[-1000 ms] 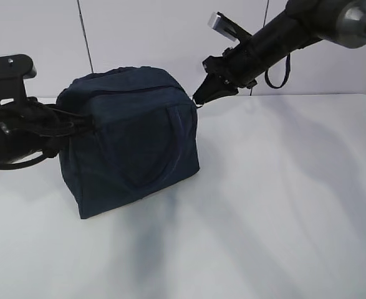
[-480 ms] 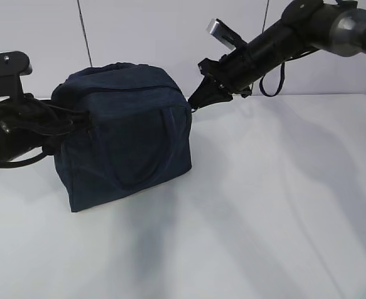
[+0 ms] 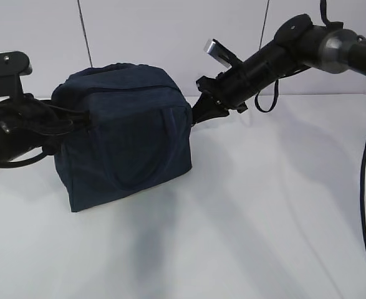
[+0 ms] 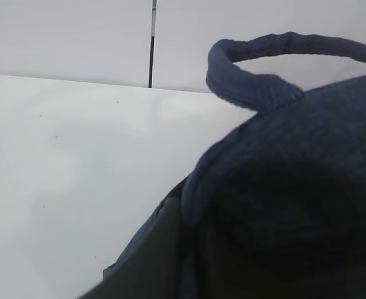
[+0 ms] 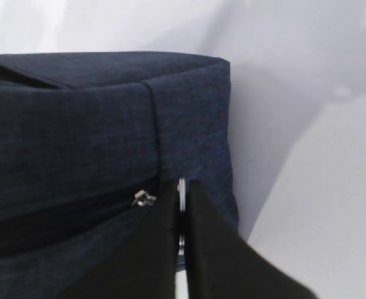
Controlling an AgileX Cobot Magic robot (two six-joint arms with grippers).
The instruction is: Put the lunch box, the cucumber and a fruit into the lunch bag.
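While the lunch bag (image 3: 123, 134) stands zipped on the white surface (image 3: 264, 205), right claw (image 3: 198, 115) pinched on the silver ring pull (image 5: 181, 215) at its end and left claw (image 3: 77, 118) clamped on its opposite side, no food shows outside, so packing looks complete

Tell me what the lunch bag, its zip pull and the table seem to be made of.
Lunch bag: woven fabric, dark navy, matte; a fine heathered weave and soft sagging corners show in the right wrist view. Zip pull: probably metal; a thin silvery ring glints between the right gripper's shut fingers. Table: smooth, hard white surface with a faint sheen, perhaps laminate or painted board; the exact material is unclear.
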